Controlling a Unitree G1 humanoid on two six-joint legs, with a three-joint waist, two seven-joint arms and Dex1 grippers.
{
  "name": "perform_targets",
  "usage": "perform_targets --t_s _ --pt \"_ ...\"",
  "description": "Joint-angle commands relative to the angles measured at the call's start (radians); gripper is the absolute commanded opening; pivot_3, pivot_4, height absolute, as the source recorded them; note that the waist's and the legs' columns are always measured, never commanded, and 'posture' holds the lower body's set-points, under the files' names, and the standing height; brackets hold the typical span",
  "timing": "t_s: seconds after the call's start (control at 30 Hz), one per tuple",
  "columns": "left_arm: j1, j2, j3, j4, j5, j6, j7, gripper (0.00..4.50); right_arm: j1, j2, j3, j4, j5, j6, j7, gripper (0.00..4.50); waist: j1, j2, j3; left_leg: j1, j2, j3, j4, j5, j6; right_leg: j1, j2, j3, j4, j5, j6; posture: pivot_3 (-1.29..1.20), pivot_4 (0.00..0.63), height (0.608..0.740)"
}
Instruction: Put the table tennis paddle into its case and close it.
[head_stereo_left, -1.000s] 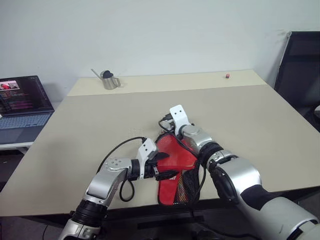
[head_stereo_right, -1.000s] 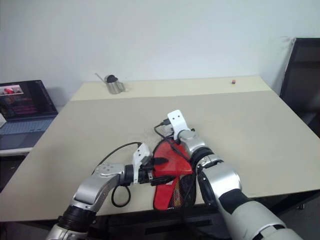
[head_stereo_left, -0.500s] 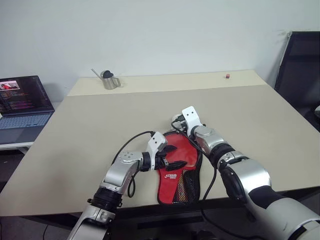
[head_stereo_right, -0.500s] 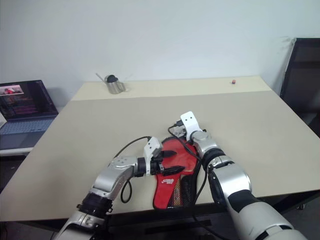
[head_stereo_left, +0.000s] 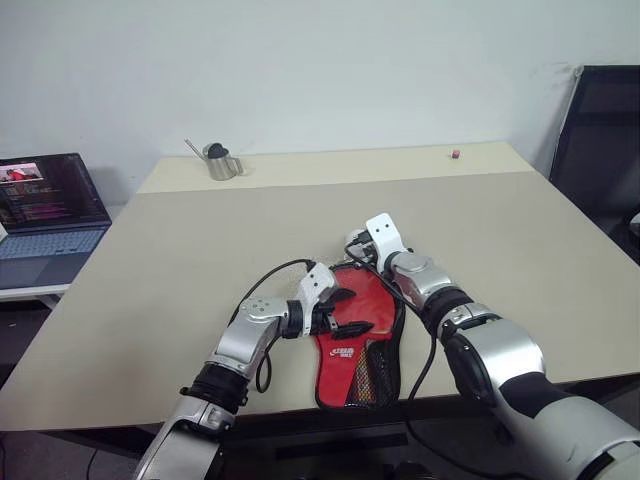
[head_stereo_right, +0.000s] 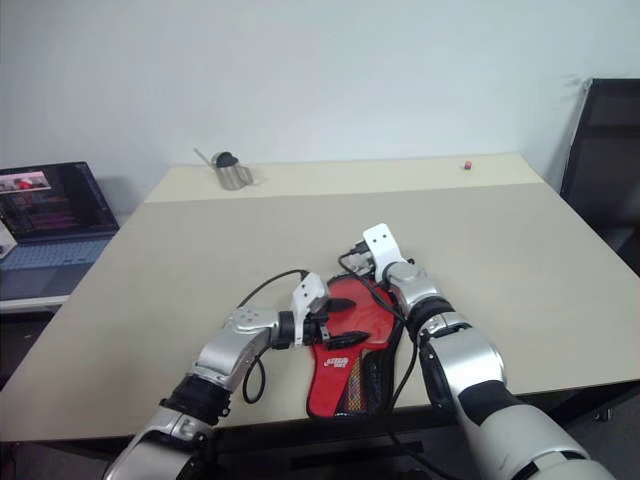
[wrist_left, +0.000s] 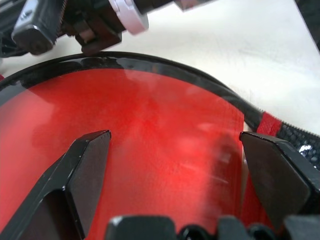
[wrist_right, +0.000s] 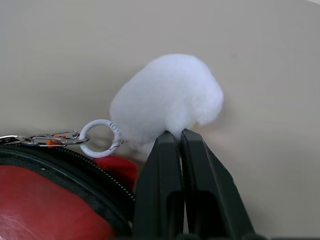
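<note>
in the head views, both arms had shifted rightward across the table (head_stereo_left: 480, 230) over the last second, the left gripper (head_stereo_left: 345, 313) coming to hover wide open over the case (head_stereo_left: 358, 335) near the front edge, which suggested it was bracing the soft red pouch for zipping. in the left wrist view, smooth glossy red sat inside black edging; whether that was the paddle i could not tell. in the right wrist view, the right gripper (wrist_right: 181, 136) was pinched shut at a fluffy white pompom (wrist_right: 167, 97) on a ring (wrist_right: 99, 138).

Your left gripper (head_stereo_left: 343, 312) has its 2 fingers spread wide; your right gripper (wrist_right: 181, 142) is pinched closed.
</note>
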Motion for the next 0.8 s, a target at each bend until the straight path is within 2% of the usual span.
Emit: perform_targets --t_s 0.03,0.33,0.5,0.67,0.8 --pt "0.024 0.010 -0.024 0.077 0.037 0.010 -0.005 4.50 -0.004 -0.068 -0.017 -0.059 0.011 -0.002 -0.005 0.03 0.000 0.000 0.000 0.001 0.000 0.000 0.000 0.000 0.000 0.001 0.000 0.000 0.000 0.000 0.000 0.00 0.150 0.740" --pt "0.016 -0.006 -0.028 0.120 0.047 -0.010 0.001 4.50 0.060 -0.169 -0.012 -0.150 0.031 0.035 0.055 0.03 0.000 0.001 -0.001 0.007 0.000 0.001 -0.001 0.000 0.000 0.006 0.000 0.001 0.001 0.000 0.000 0.00 0.150 0.740" --pt "0.011 -0.010 -0.028 0.134 0.052 -0.017 0.003 4.50 0.137 -0.201 -0.013 -0.291 0.041 0.118 0.094 0.03 0.001 0.001 -0.001 0.010 0.000 0.000 0.000 0.000 0.000 0.012 0.000 -0.001 -0.001 0.000 0.001 0.00 0.150 0.740" --pt "-0.001 -0.019 -0.028 0.160 0.058 -0.031 0.010 4.50 0.417 -0.273 -0.020 -0.865 0.086 0.417 0.190 0.03 0.021 0.001 -0.002 0.010 0.000 -0.003 0.000 0.000 0.000 0.015 0.000 -0.003 -0.004 0.000 0.002 0.00 0.150 0.740" --pt "-0.013 -0.027 -0.030 0.186 0.064 -0.046 0.012 4.50 0.560 -0.323 -0.050 -1.177 0.118 0.621 0.195 0.03 0.031 0.003 -0.003 0.010 0.001 -0.002 0.000 -0.001 0.001 0.015 -0.001 -0.003 -0.005 -0.001 0.003 0.00 0.150 0.740"
